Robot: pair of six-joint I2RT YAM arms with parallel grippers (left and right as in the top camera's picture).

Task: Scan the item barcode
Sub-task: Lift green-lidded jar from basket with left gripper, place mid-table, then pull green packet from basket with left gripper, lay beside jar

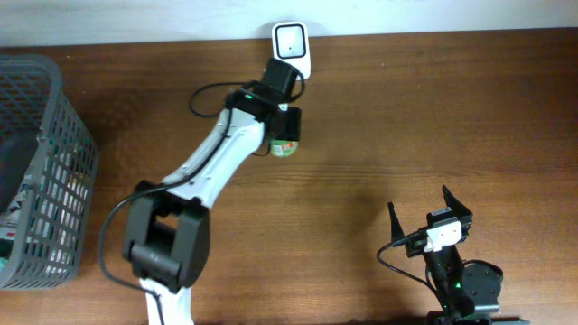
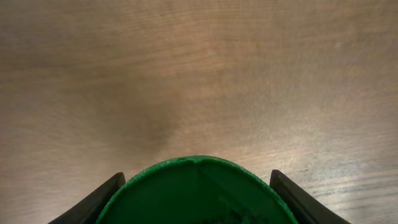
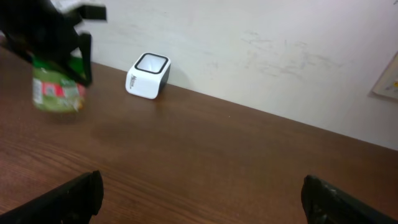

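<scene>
Jar (image 2: 199,180) pinched in left hand (image 2: 199,205) near scanner (image 1: 292,42); right hand (image 1: 418,200) spread; basket (image 1: 77,153) far left.

No text, brand or number could be read in any view. The jar (image 3: 60,104), at ten o'clock in the right wrist view, carried a label (image 3: 55,91) with red and white patches, but its print was too blurred to make out. In the overhead view that label, just toward twelve o'clock from centre, was too small to read.
</scene>
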